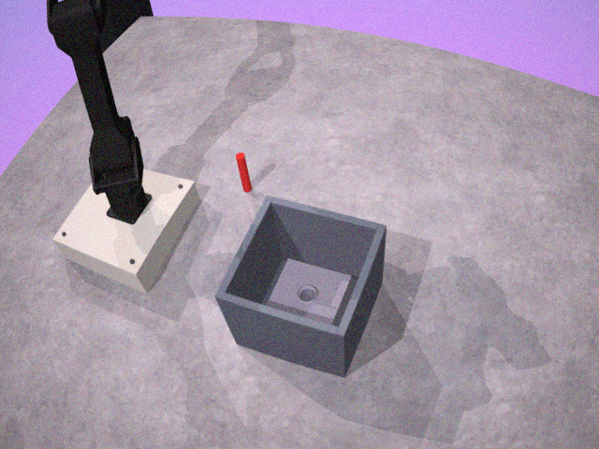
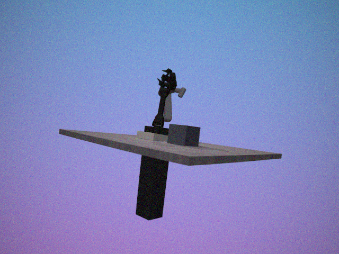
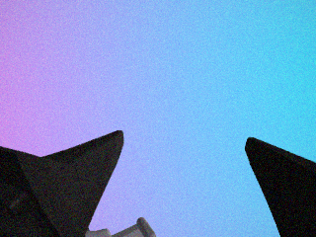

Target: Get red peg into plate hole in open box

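Note:
The red peg (image 1: 243, 172) stands upright on the table behind the open box, in the top view. The dark grey open box (image 1: 285, 316) (image 2: 177, 134) stands on the table. Inside it, the pale plate (image 1: 283, 282) lies at the bottom, and its round hole (image 1: 307, 293) is empty. My gripper (image 3: 186, 140) (image 2: 160, 74) is open with nothing between its fingers. It is raised high above the table, far from the peg and the box, with only sky between the fingers in the wrist view. It is out of frame in the top view. The peg is not visible in the exterior view.
The arm rises from a cream base block (image 1: 87, 232) (image 2: 144, 135), left of the box in the top view. The table (image 1: 435, 159) (image 2: 109, 141) carries shadows of the arm and box. A grey part (image 3: 130, 231) shows at the bottom of the wrist view.

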Controlling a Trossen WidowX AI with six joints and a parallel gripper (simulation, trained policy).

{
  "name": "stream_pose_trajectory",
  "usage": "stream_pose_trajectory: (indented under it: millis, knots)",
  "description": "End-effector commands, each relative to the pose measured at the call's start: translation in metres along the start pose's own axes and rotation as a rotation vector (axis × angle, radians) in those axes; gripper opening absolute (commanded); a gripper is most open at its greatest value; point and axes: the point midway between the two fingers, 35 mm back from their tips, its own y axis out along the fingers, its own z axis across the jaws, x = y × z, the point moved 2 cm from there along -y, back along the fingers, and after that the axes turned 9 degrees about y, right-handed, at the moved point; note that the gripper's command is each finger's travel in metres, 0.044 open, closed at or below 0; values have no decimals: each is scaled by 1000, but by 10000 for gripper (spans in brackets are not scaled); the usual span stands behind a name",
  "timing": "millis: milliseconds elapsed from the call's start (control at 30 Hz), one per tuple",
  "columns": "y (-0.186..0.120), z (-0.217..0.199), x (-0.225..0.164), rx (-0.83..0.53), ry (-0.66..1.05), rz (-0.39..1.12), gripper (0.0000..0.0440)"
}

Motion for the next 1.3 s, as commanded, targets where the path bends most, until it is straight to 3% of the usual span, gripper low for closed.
stream_pose_trajectory:
  millis: [0, 600, 1267]
  knots:
    - [-14, -5, -15, -30, 96, 85, 440]
    - [-102, -24, -80, -272, 529, 467, 440]
    - [-226, -27, -124, -710, 955, 806, 440]
